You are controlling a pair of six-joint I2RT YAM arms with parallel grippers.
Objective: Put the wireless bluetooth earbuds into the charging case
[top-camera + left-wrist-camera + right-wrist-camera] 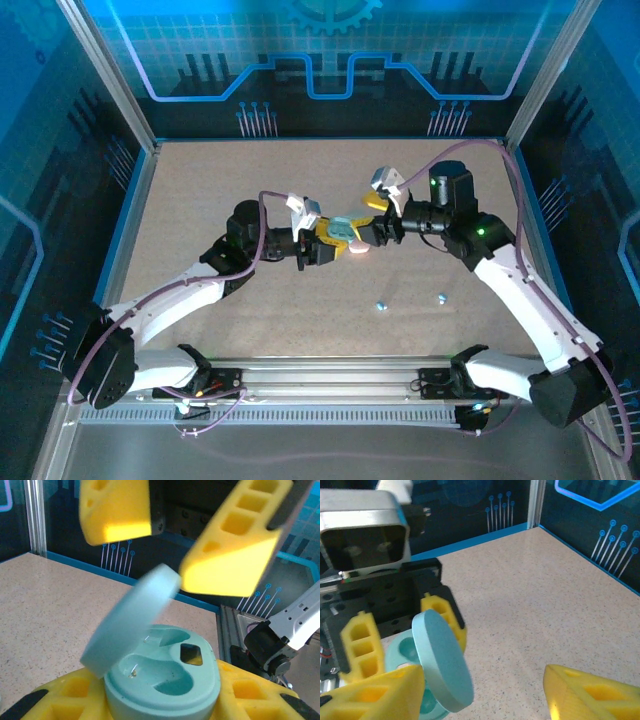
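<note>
My left gripper (162,702) is shut on the base of a pale teal charging case (165,680). The case's round lid (130,620) is tilted up and open, and both moulded sockets are empty. My right gripper (485,695) is open; its left finger stands against the lid (442,665) and its right finger is far off to the side. From above, the case (343,228) sits between the left gripper (325,243) and the right gripper (375,225) at mid-table. Two tiny pale blue earbuds (380,306) (441,297) lie on the table nearer the arm bases.
A pink oval piece (358,249) shows just on the near side of the held case. The speckled table (250,190) is fenced by blue panels and metal posts (110,80). A metal rail (330,375) carries the arm bases at the near edge.
</note>
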